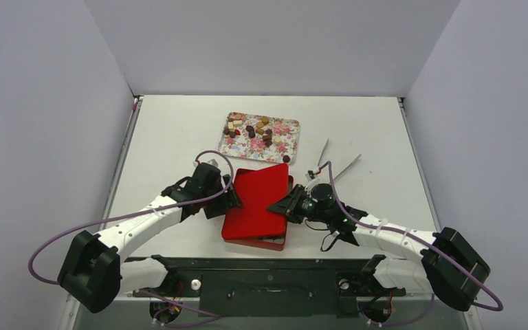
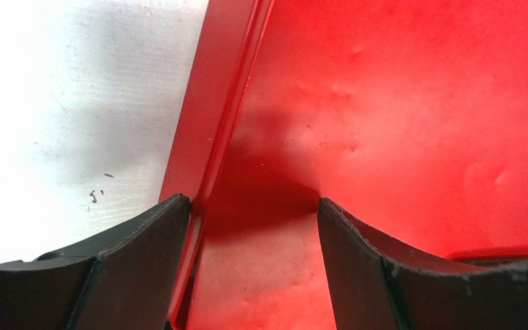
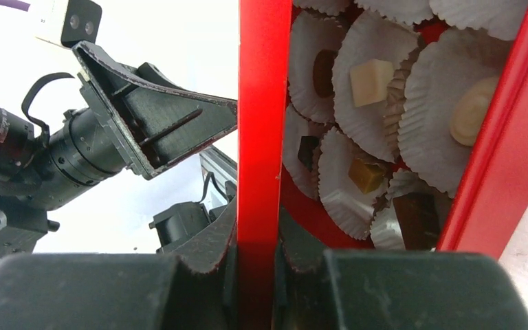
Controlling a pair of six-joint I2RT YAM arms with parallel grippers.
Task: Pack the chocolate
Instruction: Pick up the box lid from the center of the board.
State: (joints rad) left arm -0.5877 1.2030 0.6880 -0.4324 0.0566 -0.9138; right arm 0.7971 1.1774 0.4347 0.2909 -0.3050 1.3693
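Several loose chocolate pieces (image 1: 256, 129) lie on a flower-print tray (image 1: 285, 146) at the back. More chocolate (image 3: 371, 73) sits in white paper cups inside a red tin (image 3: 505, 130). A red lid (image 1: 258, 196) lies tilted over the tin (image 1: 254, 241). My right gripper (image 1: 287, 206) is shut on the lid's right rim (image 3: 256, 124). My left gripper (image 1: 231, 199) is open and straddles the lid's left rim (image 2: 210, 130), with one finger (image 2: 137, 265) outside it and the other over the lid (image 2: 399, 117).
Two metal tweezers (image 1: 323, 152) (image 1: 347, 167) lie on the white table right of the tin. One chocolate piece (image 1: 286, 159) lies on the tray near its front right corner. White walls close in the table on three sides.
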